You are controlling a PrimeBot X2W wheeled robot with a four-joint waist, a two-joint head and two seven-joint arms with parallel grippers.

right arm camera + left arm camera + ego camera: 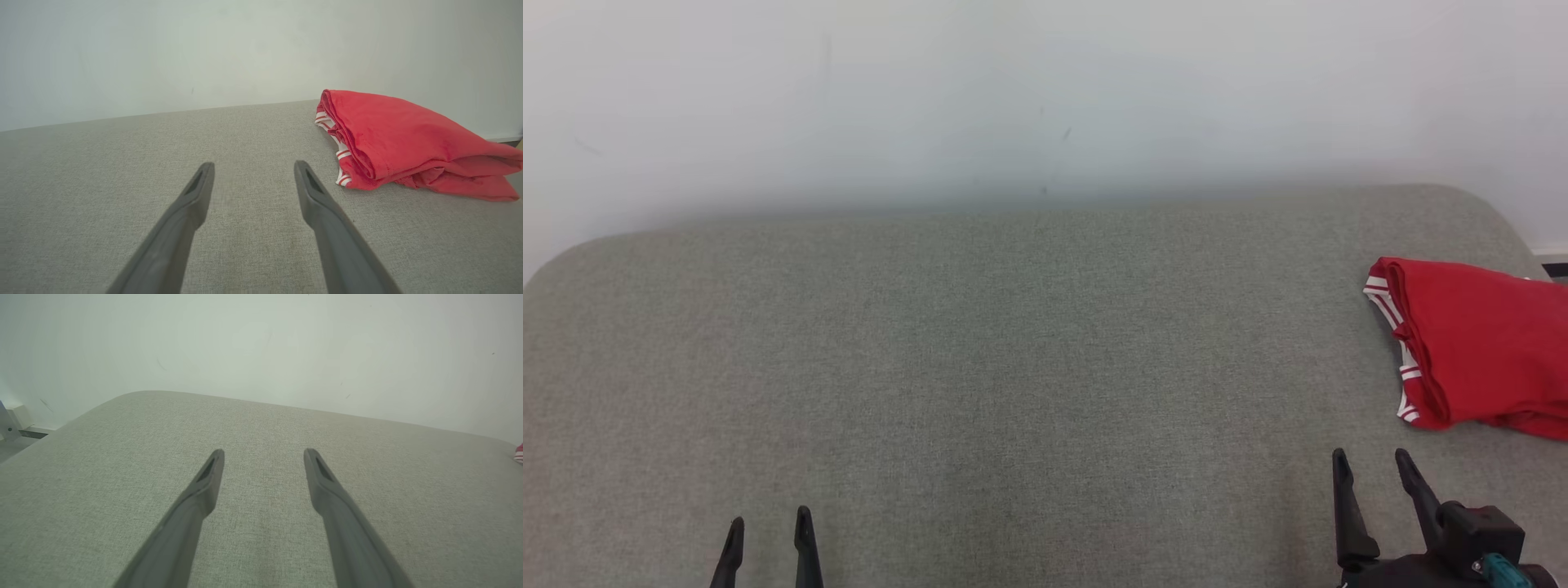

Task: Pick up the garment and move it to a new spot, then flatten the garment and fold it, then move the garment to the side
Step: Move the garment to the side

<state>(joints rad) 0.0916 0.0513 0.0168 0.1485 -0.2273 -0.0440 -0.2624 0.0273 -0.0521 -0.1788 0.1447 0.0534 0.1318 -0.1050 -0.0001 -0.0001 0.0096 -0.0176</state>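
- Two dark fingers of the right gripper (254,164) are rising nearest the lens in the right wrist view. They are standing well apart with bare fabric showing between them, and they are gripping nothing.
- The left gripper (264,451) is presenting the same way in its own wrist view: two fingers spread wide, nothing between them, tips pointing across the grey-green cushion (122,465).
- Counting up: two grippers, four fingers in all, one garment (1478,351), one cushion, and one pale wall (1013,98) standing behind it.
- The garment is red with white-striped trim and folded into a thick bundle. It is lying on the cushion at the robot's far right, ahead of the right gripper and apart from it, and well apart from the left gripper.
- The head view is cutting the garment off at its right edge, and it is showing the right gripper's dark body with a teal part.
- The right wrist view is taking in far more of the bundle, with its stacked layers and rounded fold facing the lens.
- The left wrist view is catching a red-and-white sliver of the garment at its right edge, and it is showing the cushion's rounded left corner.
- The garment's long axis is running left to right across the cushion, tilted a little from the wall line. Its striped end is pointing toward the cushion's middle, the robot's left.
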